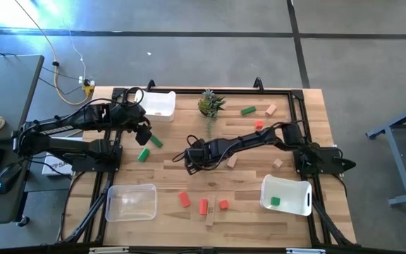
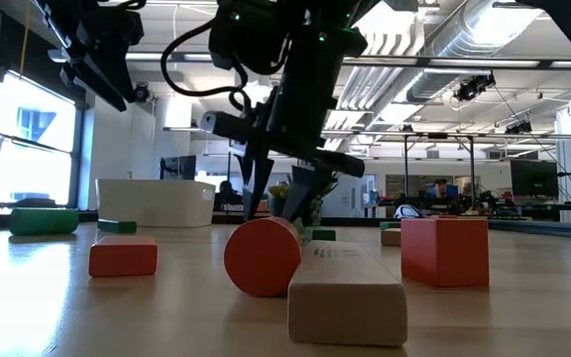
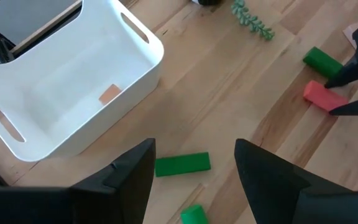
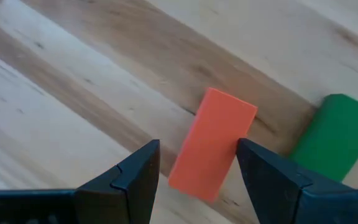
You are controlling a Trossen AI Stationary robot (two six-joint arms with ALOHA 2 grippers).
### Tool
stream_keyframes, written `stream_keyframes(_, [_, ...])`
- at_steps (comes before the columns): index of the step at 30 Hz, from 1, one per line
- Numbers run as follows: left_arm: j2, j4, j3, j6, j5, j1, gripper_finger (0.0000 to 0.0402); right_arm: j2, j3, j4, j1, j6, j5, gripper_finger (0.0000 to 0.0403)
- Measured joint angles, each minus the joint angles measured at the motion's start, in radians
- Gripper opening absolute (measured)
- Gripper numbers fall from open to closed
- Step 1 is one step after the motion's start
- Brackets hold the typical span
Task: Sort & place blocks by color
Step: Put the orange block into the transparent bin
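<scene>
Red-orange block (image 4: 212, 143) lies flat on tabletop (image 1: 245, 212) near centre, between open fingers of right gripper (image 4: 197, 180), green block (image 4: 335, 135) just beside. Left gripper (image 3: 194, 180) open, hovering above green bar (image 3: 182, 164) near white bin (image 3: 73, 93).

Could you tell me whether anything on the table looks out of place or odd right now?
Mostly loose blocks, as expected mid-sort. One thing stands out: a sprig from the small potted plant trails over the wood toward the right gripper, seemingly drooping or detached. The clear bin looks empty, while red blocks lie beside it.
</scene>
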Motion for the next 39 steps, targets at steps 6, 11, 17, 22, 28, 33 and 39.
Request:
stream_keyframes(6, [0.000,0.000,0.000,-0.008,0.000,0.000,0.0207,0.012,0.000,-0.016,0.001,0.029,0.018,0.0207])
stream_keyframes(11, [0.000,0.000,0.000,-0.008,0.003,0.000,0.0207,0.027,0.000,-0.022,0.001,0.052,-0.004,0.0207])
stream_keyframes(17, [0.000,0.000,0.000,0.006,0.003,0.000,0.0207,0.033,0.001,-0.028,0.001,0.061,-0.005,0.0201])
stream_keyframes(22, [0.000,0.000,0.000,0.010,0.003,0.000,0.0207,0.034,0.002,-0.067,0.001,0.061,0.020,0.0156])
stream_keyframes(28, [0.000,0.000,0.000,0.008,0.003,0.000,0.0207,0.034,0.003,-0.093,0.001,-0.012,0.026,0.0097])
stream_keyframes(33, [0.000,0.000,0.000,0.009,0.017,0.000,0.0207,0.038,0.028,-0.105,0.001,-0.122,-0.003,0.0092])
stream_keyframes(39, [0.000,0.000,0.000,0.010,0.057,0.000,0.0207,0.040,0.139,-0.113,0.001,-0.266,0.015,0.0092])
